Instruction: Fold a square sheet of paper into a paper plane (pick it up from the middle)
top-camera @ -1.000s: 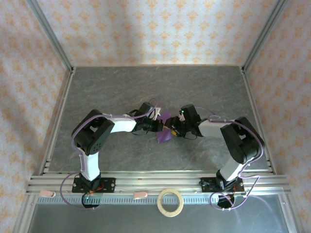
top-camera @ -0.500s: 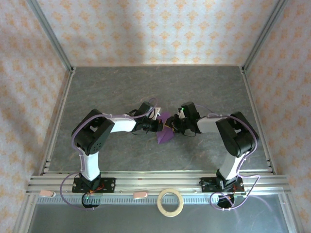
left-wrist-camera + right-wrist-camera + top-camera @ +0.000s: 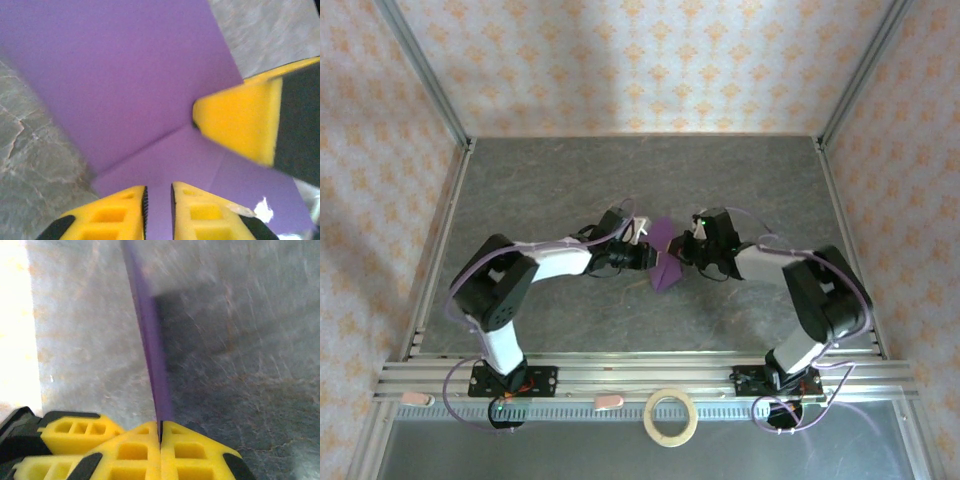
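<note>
Purple paper clamped edge-on between right fingers

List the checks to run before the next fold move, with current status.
1. Right claw shut on the paper: ok, the edge is pinched between its fingers.
2. Left claw let go of the paper: cannot tell. There is a narrow gap between its fingers, with paper close behind.
3. Crease formed: ok, one straight fold line is visible.
4. Paper lifted off the table: cannot tell from above.
5. Claws clear of each other: ok. They are close but apart in the left wrist view.
</note>
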